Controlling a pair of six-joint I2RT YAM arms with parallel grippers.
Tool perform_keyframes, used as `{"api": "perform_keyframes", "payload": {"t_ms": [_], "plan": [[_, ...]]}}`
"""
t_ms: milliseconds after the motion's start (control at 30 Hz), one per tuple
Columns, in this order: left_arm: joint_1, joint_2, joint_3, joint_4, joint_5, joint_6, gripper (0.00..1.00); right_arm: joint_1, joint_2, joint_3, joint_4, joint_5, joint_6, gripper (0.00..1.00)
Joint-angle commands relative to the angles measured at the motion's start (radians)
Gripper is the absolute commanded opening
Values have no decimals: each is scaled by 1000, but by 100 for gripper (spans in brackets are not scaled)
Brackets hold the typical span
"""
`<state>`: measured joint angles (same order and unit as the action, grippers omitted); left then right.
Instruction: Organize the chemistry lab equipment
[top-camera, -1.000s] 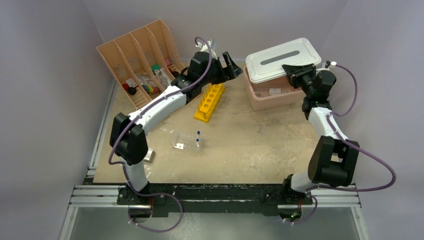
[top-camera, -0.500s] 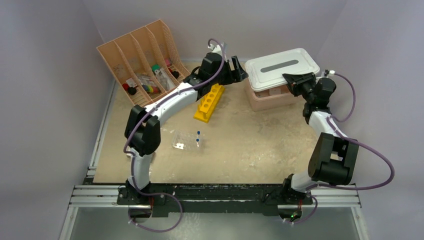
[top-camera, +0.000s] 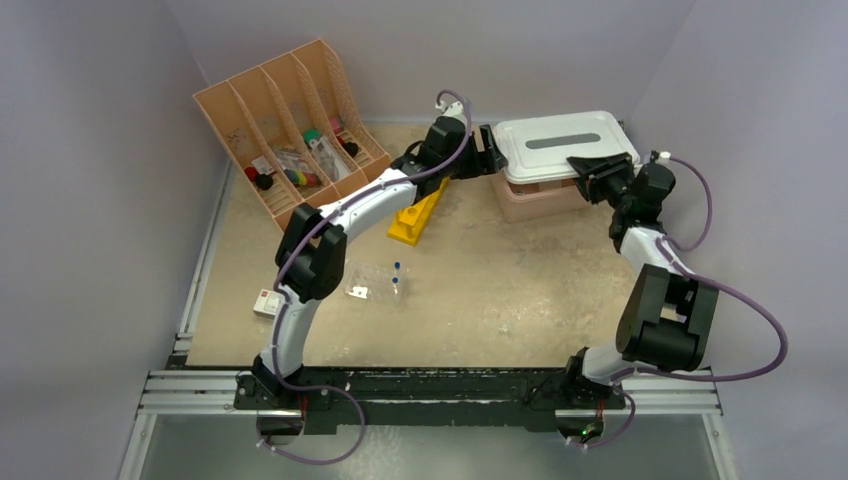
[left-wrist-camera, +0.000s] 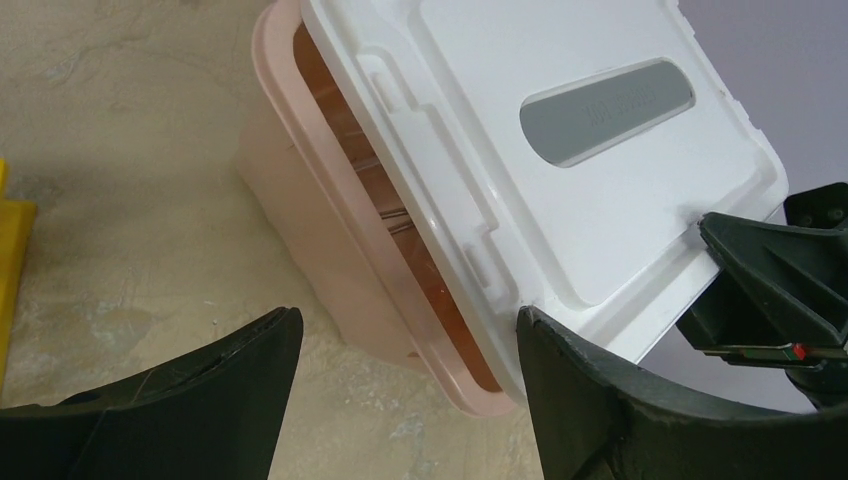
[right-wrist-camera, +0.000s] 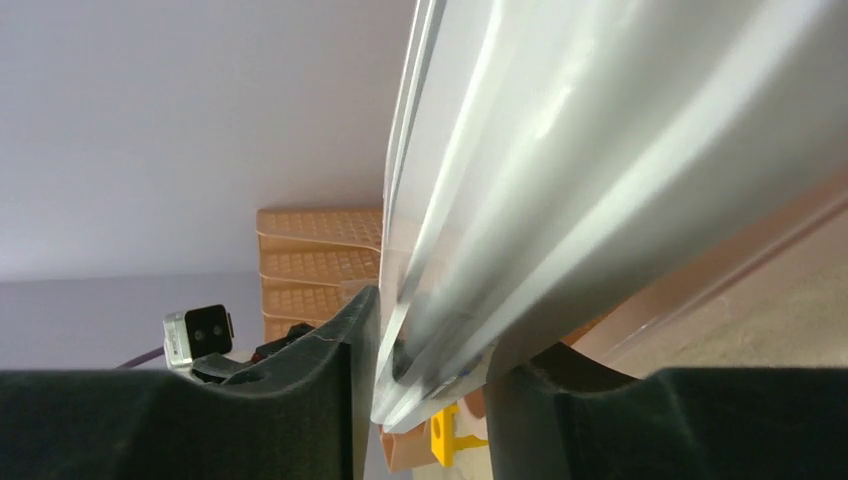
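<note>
At the back of the bench (top-camera: 500, 290), a white lid (top-camera: 565, 135) between two sets of jaws

It sits askew on the pink tub (top-camera: 540, 203), long axis running arm to arm. Left jaws gape just off its left end; right jaws straddle its right rim, grip unclear. Blue-tipped pipettes (top-camera: 396, 275) lie mid-bench, well apart from both.

Soft, even room light; crisp from above, smeared up close.
In the overhead view the worktop (top-camera: 500, 290) is evenly lit, with faint shadows under the arms, and the white lid (top-camera: 600, 128) at 1 o'clock is nearly washed out. In the right wrist view that lid is a blurred grey band from 12 to 3 o'clock, streaked with glare, and the dark fingers (right-wrist-camera: 180, 420) at 6 o'clock are soft-edged.
</note>
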<state>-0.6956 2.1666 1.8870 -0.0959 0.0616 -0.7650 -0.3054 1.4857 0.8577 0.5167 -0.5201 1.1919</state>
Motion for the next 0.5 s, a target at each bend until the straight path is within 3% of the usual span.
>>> {"api": "perform_keyframes", "payload": {"t_ms": [0, 233, 467], "plan": [[-5, 11, 65, 40, -29, 21, 79, -17, -6, 15, -11, -58, -28, 44], [-5, 18, 76, 40, -58, 34, 80, -34, -10, 28, -92, -81, -45, 62], [-5, 39, 104, 20, -59, 40, 80, -36, -4, 95, -274, -83, -121, 67]]}}
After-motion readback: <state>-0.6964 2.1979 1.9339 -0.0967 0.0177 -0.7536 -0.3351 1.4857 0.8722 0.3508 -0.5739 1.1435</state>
